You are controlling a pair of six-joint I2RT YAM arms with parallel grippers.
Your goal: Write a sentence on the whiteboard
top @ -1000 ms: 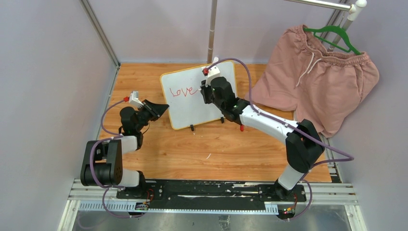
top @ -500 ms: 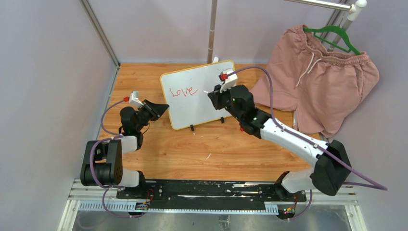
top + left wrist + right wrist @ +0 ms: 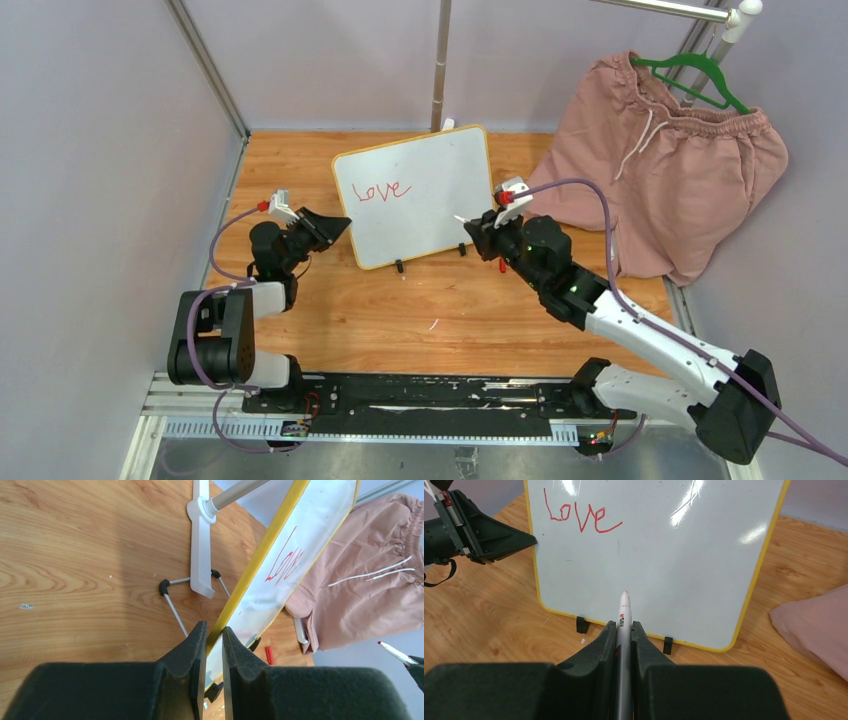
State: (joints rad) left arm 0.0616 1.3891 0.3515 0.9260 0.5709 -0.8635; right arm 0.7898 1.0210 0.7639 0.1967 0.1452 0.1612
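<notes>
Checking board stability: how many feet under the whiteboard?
2. Left foot and right foot, both black, sit under the whiteboard's bottom edge near its corners. Right hand hides part of that edge; top view shows no third.

Light: bright and even, coming from overhead.
Glare: white streaks on the whiteboard [image 3: 659, 560] in the right wrist view, near its top and right side.
Shadows: soft and faint on the desk [image 3: 400, 300] beneath the arms.
Focus: left pincer [image 3: 214, 627] and right pincer [image 3: 624, 624] slightly soft close to the lens; top view sharp.

One whiteboard [image 3: 430, 200], one marker [image 3: 624, 611], one shorts [image 3: 660, 170] — left pincer [image 3: 214, 630], right pincer [image 3: 624, 626]: two.
</notes>
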